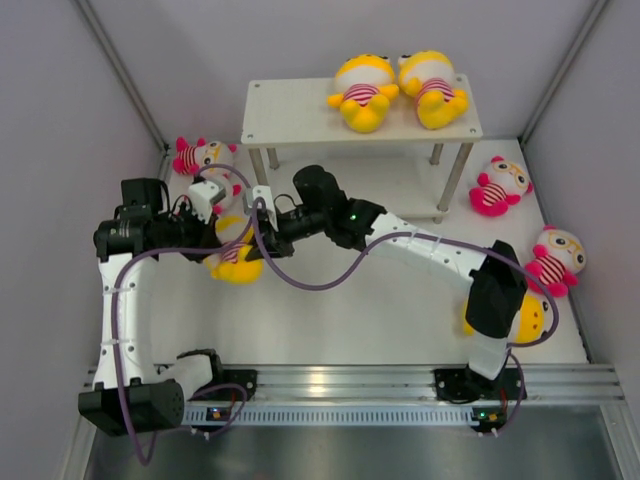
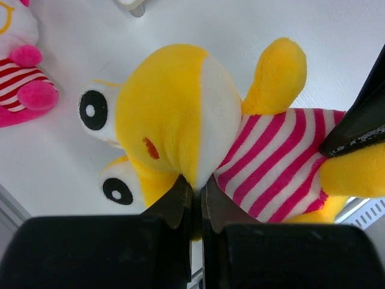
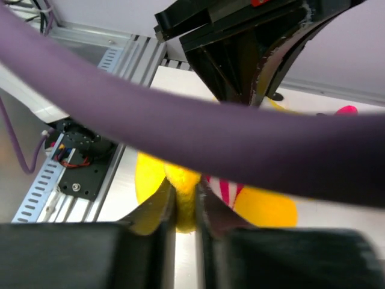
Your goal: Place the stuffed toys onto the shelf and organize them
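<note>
A yellow stuffed toy (image 1: 236, 262) in a red-and-white striped shirt is in the air over the left middle of the table, and both grippers hold it. My left gripper (image 2: 197, 189) is shut on its neck, between the head (image 2: 174, 114) and the striped body (image 2: 283, 162). My right gripper (image 3: 185, 195) is shut on a yellow limb (image 3: 183, 180) of the same toy. Two yellow toys (image 1: 363, 92) (image 1: 432, 88) lie on the shelf's top board (image 1: 290, 112). Pink-limbed toys lie at the back left (image 1: 203, 156) and on the right (image 1: 500, 186) (image 1: 556, 260).
Another yellow toy (image 1: 527, 320) lies partly hidden behind the right arm's base link. A pink-limbed toy (image 2: 24, 78) lies close beside the held one. A purple cable (image 3: 198, 129) crosses the right wrist view. Grey walls enclose the table; a metal rail (image 1: 350, 380) runs along the near edge.
</note>
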Motion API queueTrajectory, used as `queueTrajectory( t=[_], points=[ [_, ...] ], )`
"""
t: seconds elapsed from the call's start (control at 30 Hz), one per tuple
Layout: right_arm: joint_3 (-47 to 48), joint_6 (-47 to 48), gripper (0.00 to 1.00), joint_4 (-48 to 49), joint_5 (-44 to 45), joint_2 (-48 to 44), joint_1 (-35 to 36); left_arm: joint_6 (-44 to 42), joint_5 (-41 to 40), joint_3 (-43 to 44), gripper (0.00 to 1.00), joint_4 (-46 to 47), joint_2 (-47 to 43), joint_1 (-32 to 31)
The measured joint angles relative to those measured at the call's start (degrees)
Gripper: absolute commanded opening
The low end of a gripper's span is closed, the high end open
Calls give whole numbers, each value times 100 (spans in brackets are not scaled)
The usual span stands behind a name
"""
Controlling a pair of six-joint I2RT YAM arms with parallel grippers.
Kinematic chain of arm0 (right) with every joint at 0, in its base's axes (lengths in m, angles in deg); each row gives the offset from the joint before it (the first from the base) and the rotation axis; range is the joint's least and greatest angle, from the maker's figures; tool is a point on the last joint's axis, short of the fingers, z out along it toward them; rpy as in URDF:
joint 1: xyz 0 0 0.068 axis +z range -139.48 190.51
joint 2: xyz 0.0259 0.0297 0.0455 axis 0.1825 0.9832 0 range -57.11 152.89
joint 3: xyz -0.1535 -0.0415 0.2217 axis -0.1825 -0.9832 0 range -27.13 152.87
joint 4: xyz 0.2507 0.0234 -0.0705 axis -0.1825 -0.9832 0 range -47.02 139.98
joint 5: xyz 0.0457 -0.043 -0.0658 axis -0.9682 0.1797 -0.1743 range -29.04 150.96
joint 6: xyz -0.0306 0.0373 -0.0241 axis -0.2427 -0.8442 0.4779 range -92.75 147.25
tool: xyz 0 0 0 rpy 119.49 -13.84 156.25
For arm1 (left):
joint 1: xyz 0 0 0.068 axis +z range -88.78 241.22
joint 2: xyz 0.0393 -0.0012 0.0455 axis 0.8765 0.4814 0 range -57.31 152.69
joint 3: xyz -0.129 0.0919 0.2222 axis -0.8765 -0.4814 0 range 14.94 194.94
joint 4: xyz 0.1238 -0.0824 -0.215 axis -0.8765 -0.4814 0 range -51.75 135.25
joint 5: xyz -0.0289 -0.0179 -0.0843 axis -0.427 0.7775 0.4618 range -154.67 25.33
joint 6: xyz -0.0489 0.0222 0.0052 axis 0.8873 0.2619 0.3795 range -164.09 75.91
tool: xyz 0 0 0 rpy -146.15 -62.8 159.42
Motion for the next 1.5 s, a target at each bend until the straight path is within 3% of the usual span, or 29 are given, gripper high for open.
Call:
queueTrajectory(
  t=[0.13,0.2,0.23,0.3,0.33,0.57,0.77,1.03,1.23,1.5],
  points=[
    [-4,-118,0,76,114,-2,0,37,-50,0,4,0,0,0],
    [-63,-127,0,114,229,-42,2,92,-136,0,14,0,0,-2],
    [-120,-127,0,118,302,-85,0,133,-175,2,32,-2,0,-4],
    [-229,-125,0,118,404,-188,0,284,-326,61,42,-15,31,-26],
    [-273,-122,0,122,468,-251,0,431,-439,144,51,-37,74,-33],
    [-354,-7,0,72,702,-708,-4,1318,-1397,885,72,0,337,-35],
    [-98,337,0,-168,776,-1054,-4,1827,-2293,1456,78,9,334,-37],
    [1349,820,0,0,1049,-1054,-247,2026,-3650,1851,82,120,271,-31],
    [1838,1010,0,1141,1303,-570,-765,2004,-3742,1856,82,166,264,-31],
    [2238,1023,0,1432,1919,706,-1423,1884,-3683,1578,81,197,260,-31]
  ],
)
